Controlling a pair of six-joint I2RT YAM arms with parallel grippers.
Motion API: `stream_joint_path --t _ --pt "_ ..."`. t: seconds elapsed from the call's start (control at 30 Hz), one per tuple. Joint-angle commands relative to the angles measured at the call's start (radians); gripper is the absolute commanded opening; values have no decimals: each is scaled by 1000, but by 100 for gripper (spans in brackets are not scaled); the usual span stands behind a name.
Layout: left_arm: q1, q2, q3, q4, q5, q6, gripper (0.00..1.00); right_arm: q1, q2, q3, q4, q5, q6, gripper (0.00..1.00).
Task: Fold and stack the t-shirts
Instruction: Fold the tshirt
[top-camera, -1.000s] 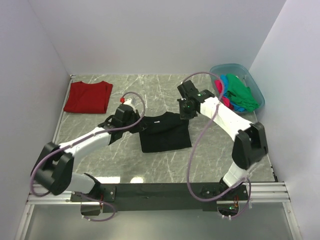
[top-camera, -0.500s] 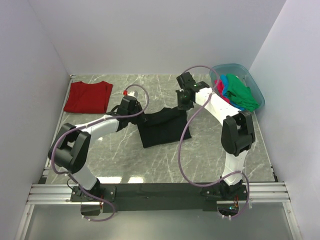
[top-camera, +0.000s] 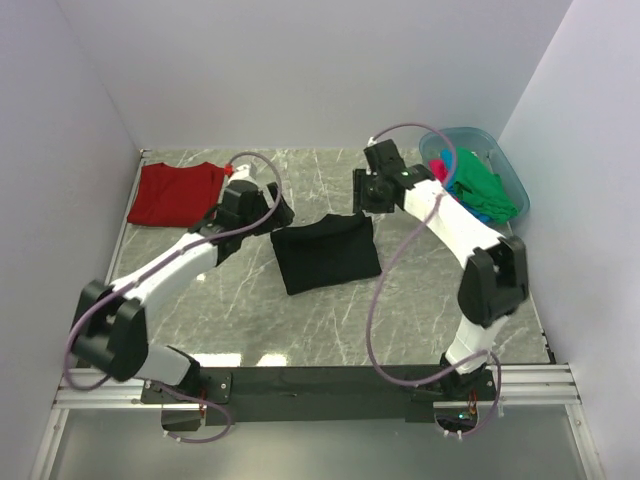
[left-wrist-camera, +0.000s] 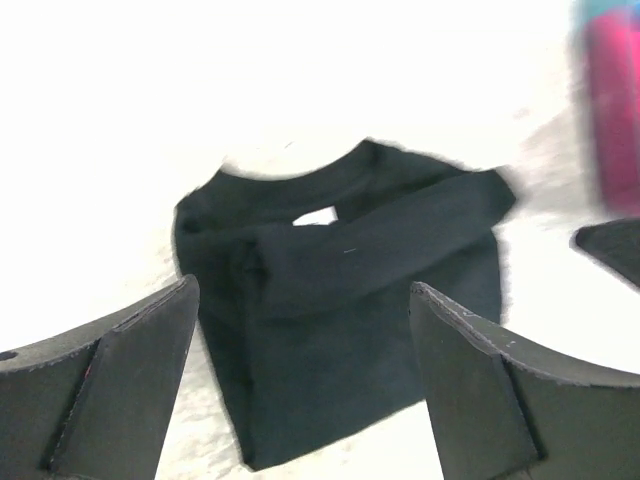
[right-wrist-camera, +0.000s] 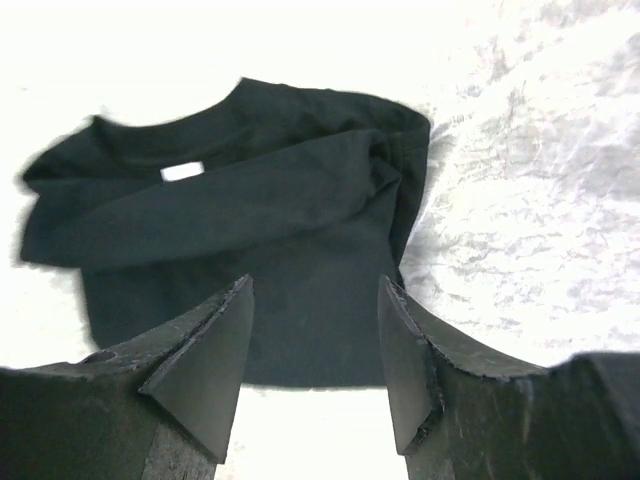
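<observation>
A black t-shirt (top-camera: 326, 256) lies folded on the marble table, its white label (left-wrist-camera: 318, 215) showing at the collar. My left gripper (top-camera: 277, 213) hovers at its far left corner and stands open, holding nothing. My right gripper (top-camera: 363, 199) hovers at the far right corner, also open and empty. In the left wrist view the black t-shirt (left-wrist-camera: 350, 260) lies beyond the left gripper (left-wrist-camera: 302, 290). In the right wrist view the shirt (right-wrist-camera: 230, 210) lies beyond the right gripper (right-wrist-camera: 315, 285). A dark red t-shirt (top-camera: 178, 193) lies folded at the far left.
A translucent blue tub (top-camera: 508, 170) stands at the far right, with green (top-camera: 480, 182), pink and blue t-shirts bunched inside. White walls close in the table on three sides. The arms' rail (top-camera: 320, 382) runs along the near edge.
Both grippers were shut on the black t-shirt's far edge while it was folded. Both have since opened, let go and drawn back, leaving the shirt lying folded.
</observation>
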Motion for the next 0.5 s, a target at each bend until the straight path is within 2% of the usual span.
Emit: stream_joint_path --t 0.0,0.1,0.27,0.47 --pt "1 -106 -61 22 -6 10 91 1 -148 -60 75 -27 13 60" --pt "1 -147 -152 57 66 -8 91 30 -195 -135 84 -39 12 59" --pt "1 -193 -288 134 146 -51 91 103 -188 -238 141 -96 23 58" --pt "2 -230 -402 207 187 -85 91 145 -35 -163 138 -121 23 57"
